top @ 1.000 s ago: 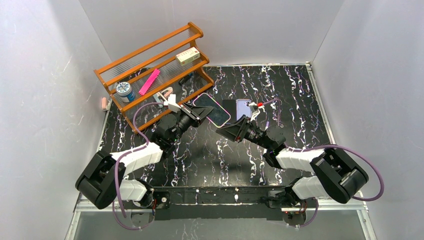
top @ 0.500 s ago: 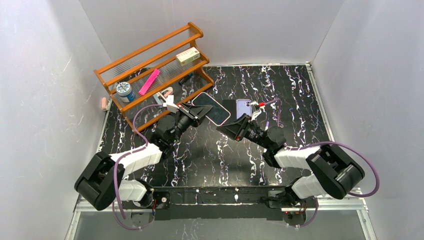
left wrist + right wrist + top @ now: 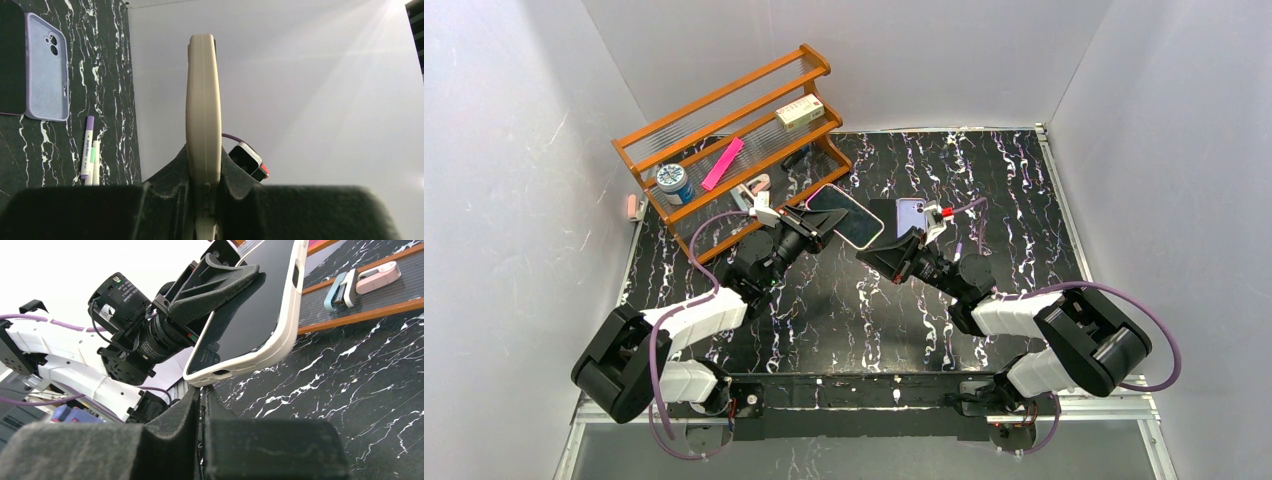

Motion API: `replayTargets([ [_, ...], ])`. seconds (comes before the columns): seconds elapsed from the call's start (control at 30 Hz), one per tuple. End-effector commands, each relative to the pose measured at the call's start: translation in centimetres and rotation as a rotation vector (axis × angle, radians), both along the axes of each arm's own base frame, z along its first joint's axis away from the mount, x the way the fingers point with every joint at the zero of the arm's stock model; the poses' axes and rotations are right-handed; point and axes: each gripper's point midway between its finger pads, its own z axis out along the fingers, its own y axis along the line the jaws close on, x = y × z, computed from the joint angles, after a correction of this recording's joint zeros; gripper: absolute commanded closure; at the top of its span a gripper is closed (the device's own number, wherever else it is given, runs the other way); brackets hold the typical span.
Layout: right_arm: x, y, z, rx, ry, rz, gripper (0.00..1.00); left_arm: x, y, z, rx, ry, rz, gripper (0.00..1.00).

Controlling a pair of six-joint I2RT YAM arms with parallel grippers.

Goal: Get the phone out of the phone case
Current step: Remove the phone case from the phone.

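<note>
Where the two arms meet over the middle of the black marbled desk (image 3: 1024, 230), the left end effector (image 3: 821, 224) is clenched on the phone case (image 3: 202, 100), a cream shell with the phone (image 3: 250, 310) seated in it. It holds the case up off the desk, tilted, with the dark screen facing up and toward the right arm. From the left wrist the shell shows edge-on, standing straight up between the two dark fingers (image 3: 172, 172), which press on its front and back faces near one end. From the right wrist the screen fills the case from rim to rim, and one left finger lies flat across the glass. The right end effector (image 3: 202, 392) sits just under the low corner of the case, its fingers (image 3: 175, 415) squeezed together with only a thin slit between them. Their tips reach the cream rim, but whether any of that rim is pinched cannot be told. On the desk beyond, a purple case (image 3: 911, 213) lies flat with its camera cut-out showing, and two markers (image 3: 87, 145) lie side by side near it. A wooden rack (image 3: 724, 150) stands at the far left of the desk, near the held phone.
</note>
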Motion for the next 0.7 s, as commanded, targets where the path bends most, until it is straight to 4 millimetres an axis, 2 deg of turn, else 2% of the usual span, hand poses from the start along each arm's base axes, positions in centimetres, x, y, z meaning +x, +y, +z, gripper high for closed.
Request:
replayTargets([
  [0.0, 0.5, -0.4, 1.8, 0.027, -0.122, -0.042, 0.84, -1.8, 0.2, 4.1, -0.081, -0.111, -0.04, 1.0],
  [0.13, -0.1, -0.6, 2.0, 0.041, -0.11, -0.023, 0.68, -1.6, 0.1, 3.5, -0.063, -0.108, -0.034, 1.0],
  [0.3, -0.4, -1.0, 2.7, 0.069, -0.103, -0.026, 0.54, -1.4, 0.1, 3.2, -0.047, -0.111, -0.026, 1.0],
  [0.47, -0.6, -0.9, 3.8, 0.099, -0.115, -0.011, 0.5, -1.4, 0.2, 3.3, -0.037, -0.125, -0.022, 1.0],
  [0.67, -0.4, -0.9, 4.2, 0.113, -0.116, -0.016, 0.52, -1.4, -0.1, 3.0, -0.031, -0.119, -0.033, 1.0],
])
